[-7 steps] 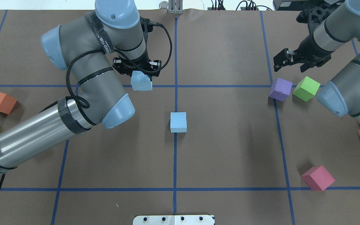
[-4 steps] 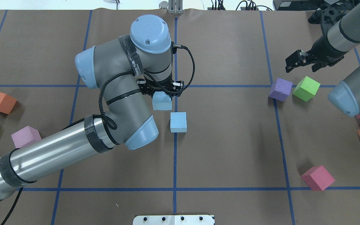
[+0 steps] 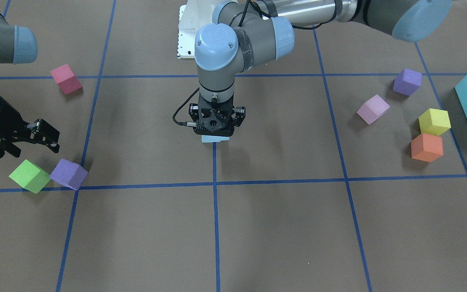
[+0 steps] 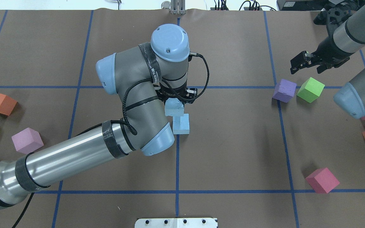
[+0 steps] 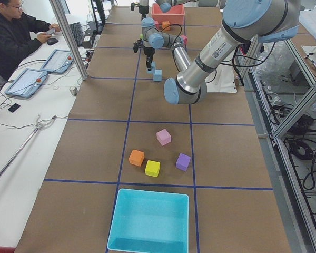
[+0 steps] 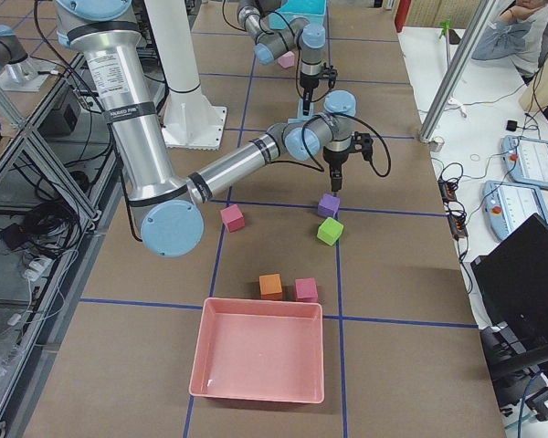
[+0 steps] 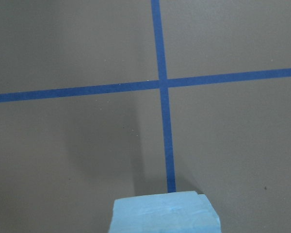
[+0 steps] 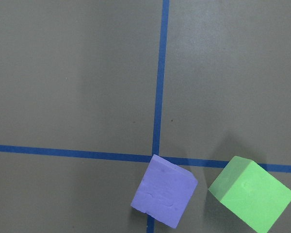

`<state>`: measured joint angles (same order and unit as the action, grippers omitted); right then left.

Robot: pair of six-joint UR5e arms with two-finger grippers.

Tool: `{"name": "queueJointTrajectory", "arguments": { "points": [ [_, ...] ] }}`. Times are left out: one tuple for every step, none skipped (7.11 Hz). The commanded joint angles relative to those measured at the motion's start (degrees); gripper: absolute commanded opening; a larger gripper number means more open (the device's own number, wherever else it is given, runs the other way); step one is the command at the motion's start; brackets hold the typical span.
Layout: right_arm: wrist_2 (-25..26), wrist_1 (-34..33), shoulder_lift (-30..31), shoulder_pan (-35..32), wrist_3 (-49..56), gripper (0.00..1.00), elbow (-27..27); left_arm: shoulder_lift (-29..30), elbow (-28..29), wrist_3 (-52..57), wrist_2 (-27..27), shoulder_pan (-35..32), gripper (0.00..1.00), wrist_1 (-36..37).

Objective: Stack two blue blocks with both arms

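Overhead first: the left gripper [image 4: 178, 96] is clamping one blue block [image 4: 174, 107] between its fingers. It is hanging partly over the second blue block [image 4: 182, 124], which is sitting on the centre tape line [image 4: 177, 164]. The two are overlapping in this view but are not squared up. The right gripper [image 4: 300, 63] is hovering with fingers spread and empty beside a purple cube [image 4: 284, 90] and a green cube [image 4: 310, 90], well apart from the action.

Facing the robot, the left gripper is hiding nearly everything; only a sliver of pale blue is peeking out beneath it.

From the table's left end, the carried block is showing above and a touch off the resting one; whether they are touching, I cannot tell.

The left wrist camera is showing the gripped block's edge and a tape crossing beyond. The right wrist camera is seeing only the purple and green cubes.

My read: the pick-up is done, and aligning, lowering and letting go are what's left.
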<state>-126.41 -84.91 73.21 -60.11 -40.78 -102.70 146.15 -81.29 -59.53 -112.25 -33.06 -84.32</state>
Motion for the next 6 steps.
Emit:
{"name": "queueJointTrajectory", "arguments": {
  "points": [
    [-0.06,0.01,0.0,0.0,0.0,1.0,0.05,-0.08,0.87,-0.58,-0.07,0.71,0.53,-1.81],
    [-0.07,-0.08,0.0,0.08,0.0,1.0,0.05,-0.17,0.7,-0.93,-0.34,0.72,0.53,-1.72],
    [-0.07,0.01,0.0,0.08,0.0,1.0,0.05,-0.34,0.61,-1.29,-0.34,1.59,0.53,-1.72],
    [-0.07,-0.08,0.0,0.08,0.0,1.0,0.14,-0.34,0.52,-2.25,-0.34,1.77,0.53,-1.63],
    [-0.07,0.01,0.0,0.08,0.0,1.0,0.14,-0.52,0.44,-2.26,-0.43,1.77,0.53,-1.63],
    [0.02,0.01,0.0,0.08,0.0,1.0,0.14,-0.52,0.17,-3.04,-0.51,2.12,0.54,-1.46]
  ]
}}
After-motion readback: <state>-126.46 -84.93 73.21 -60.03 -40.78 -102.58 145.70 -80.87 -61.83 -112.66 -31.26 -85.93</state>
